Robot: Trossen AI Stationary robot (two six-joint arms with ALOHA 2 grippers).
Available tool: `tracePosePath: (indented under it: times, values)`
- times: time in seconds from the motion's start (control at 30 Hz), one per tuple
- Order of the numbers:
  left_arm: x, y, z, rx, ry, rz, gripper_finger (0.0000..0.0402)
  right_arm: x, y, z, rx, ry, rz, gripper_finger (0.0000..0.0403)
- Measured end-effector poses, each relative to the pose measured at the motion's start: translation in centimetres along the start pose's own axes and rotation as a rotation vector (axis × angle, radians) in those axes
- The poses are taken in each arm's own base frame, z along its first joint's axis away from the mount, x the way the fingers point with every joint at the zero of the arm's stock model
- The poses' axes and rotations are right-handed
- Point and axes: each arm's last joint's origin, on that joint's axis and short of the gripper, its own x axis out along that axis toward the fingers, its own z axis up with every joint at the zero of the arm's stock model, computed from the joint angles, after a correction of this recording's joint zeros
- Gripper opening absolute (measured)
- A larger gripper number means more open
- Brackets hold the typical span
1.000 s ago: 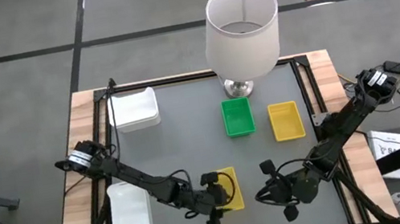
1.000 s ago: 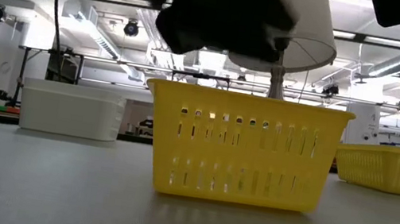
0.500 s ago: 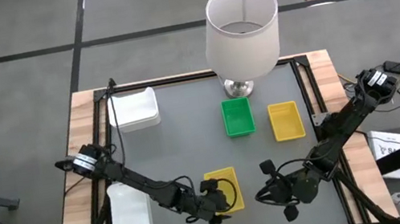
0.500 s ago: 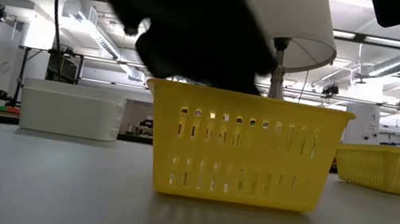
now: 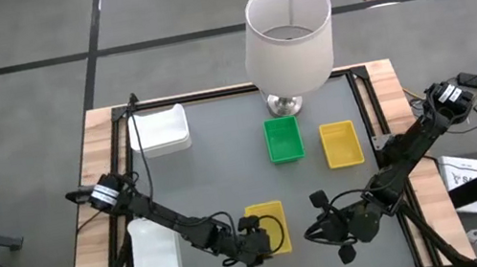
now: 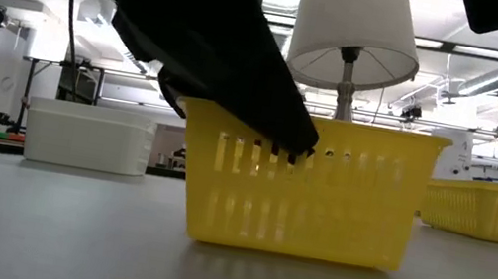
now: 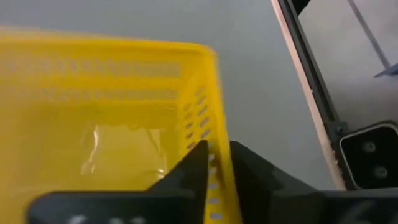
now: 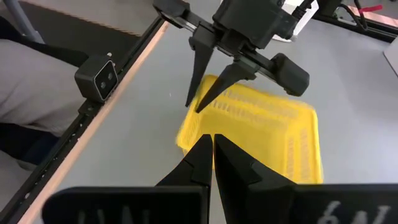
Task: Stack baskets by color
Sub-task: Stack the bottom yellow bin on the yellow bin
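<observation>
Pinching the near wall of the yellow basket (image 5: 267,227), left gripper (image 7: 216,163) has one finger inside, one outside, clamped for a lift. Right gripper (image 5: 330,231) waits beside it, closed and empty. Beyond, by the lamp (image 5: 288,38): second yellow basket (image 5: 340,144), its likely destination.

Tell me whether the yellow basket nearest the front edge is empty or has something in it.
Empty. The left wrist view shows the near yellow basket's bare floor, and the left gripper straddles its wall, one finger inside and one outside.
</observation>
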Motion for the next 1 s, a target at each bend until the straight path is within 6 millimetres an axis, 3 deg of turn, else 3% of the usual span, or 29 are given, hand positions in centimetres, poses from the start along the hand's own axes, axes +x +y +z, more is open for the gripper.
tracePosePath:
  times: [0.07,0.3,0.53,0.7,0.87,1.0]
  values:
    - [-0.1,0.0,0.1,0.037,0.000,0.000,0.0013,0.0,0.0,0.1,0.004,-0.009,0.001,0.0009]
    - [-1.9,-0.2,1.2,0.233,-0.019,-0.006,0.0004,0.2,-0.4,0.7,-0.043,-0.045,-0.010,0.0054]
    - [-2.5,1.5,2.6,0.200,-0.073,0.115,0.0002,0.1,-2.1,4.2,0.045,-0.064,-0.074,0.0135]
    - [-2.4,3.4,3.8,0.117,-0.158,0.224,0.0002,-0.4,-3.0,5.8,0.089,-0.021,-0.100,0.0165]
    - [-2.5,4.1,4.5,0.108,-0.214,0.258,0.0002,0.2,-4.0,5.7,0.107,0.022,-0.133,0.0167]
    - [-2.5,4.4,4.6,0.109,-0.213,0.265,0.0002,1.0,-4.8,4.4,0.138,0.072,-0.165,0.0164]
